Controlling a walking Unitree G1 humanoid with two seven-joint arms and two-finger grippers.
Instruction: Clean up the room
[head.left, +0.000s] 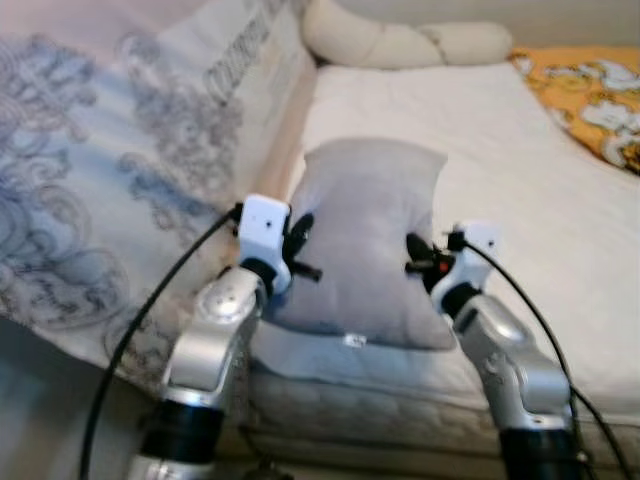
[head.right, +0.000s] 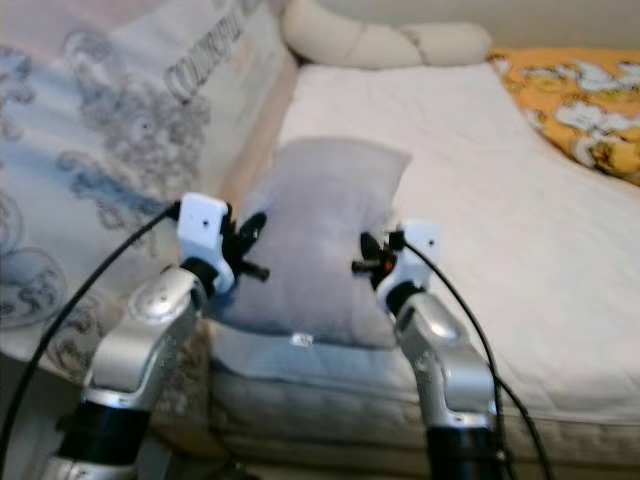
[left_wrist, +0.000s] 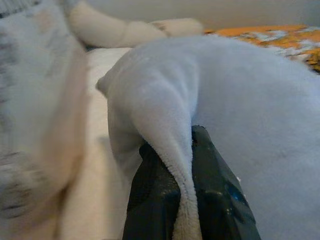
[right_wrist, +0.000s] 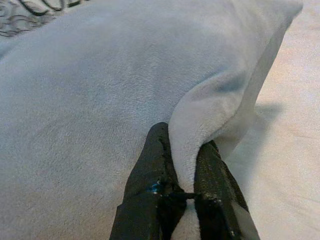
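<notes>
One grey pillow (head.left: 365, 240) held up just above the white mattress (head.left: 500, 170), near its front edge, beside the patterned quilt (head.left: 90, 190). Left gripper (left_wrist: 185, 200) clamped on a pinched fold at the pillow's left side; right gripper (right_wrist: 185, 190) clamped likewise at its right side, presumably for a level two-handed lift. Beyond the pillow: one cream bolster (head.left: 400, 42), one orange blanket (head.left: 590, 95)

we find no readable text; the lettering on the pale grey patterned fabric bedcover (head.right: 215, 45) is too blurred.
</notes>
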